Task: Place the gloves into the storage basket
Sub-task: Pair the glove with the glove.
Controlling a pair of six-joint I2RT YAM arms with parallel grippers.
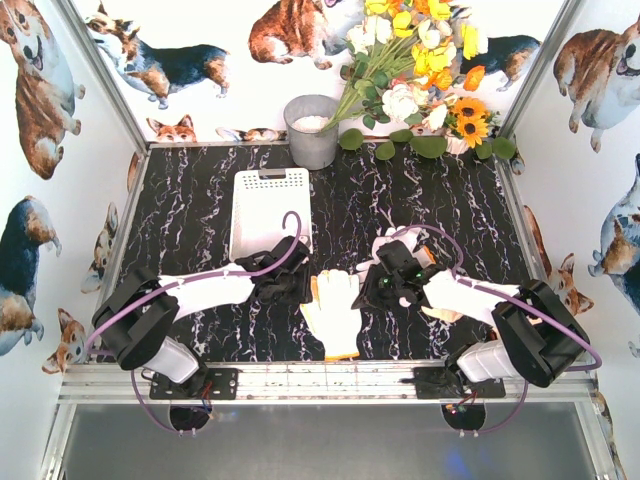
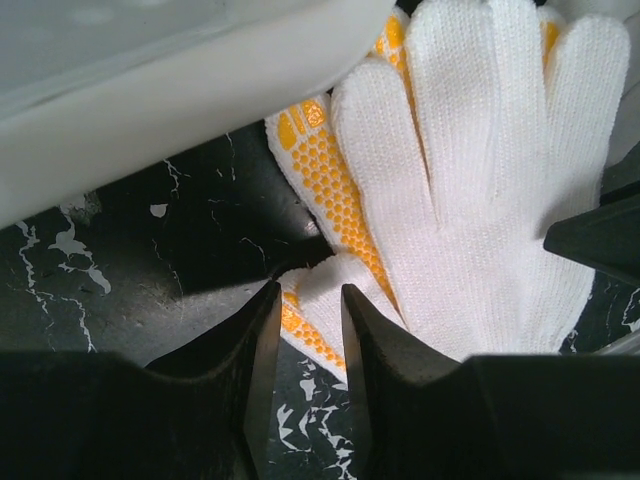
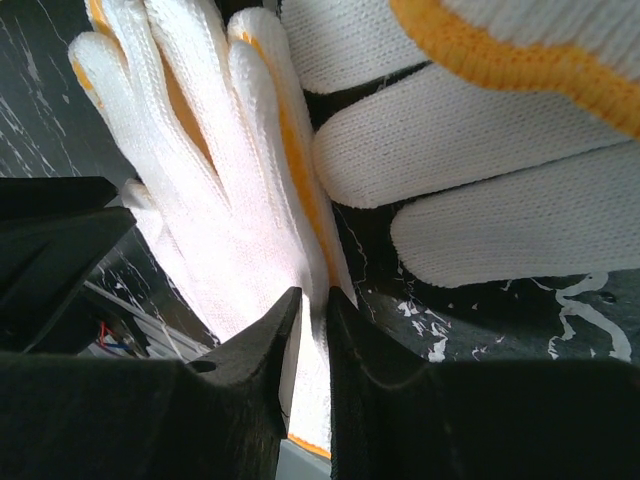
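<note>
White knit gloves (image 1: 335, 312) lie flat and stacked on the worktop (image 1: 190, 220) between the arms, just short of the storage basket (image 1: 270, 215). The right tool (image 3: 312, 318) is pressed nearly together, the glove's side edge nipped between its tips. The left tool (image 2: 305, 335) shows a slim gap at the thumb (biting or not, I cannot tell). Light, floppy stuff: likely to droop and fold when lifted, so a pinch through a doubled edge or the cuff looks safest. A second glove (image 3: 450, 170) lies just beside.
</note>
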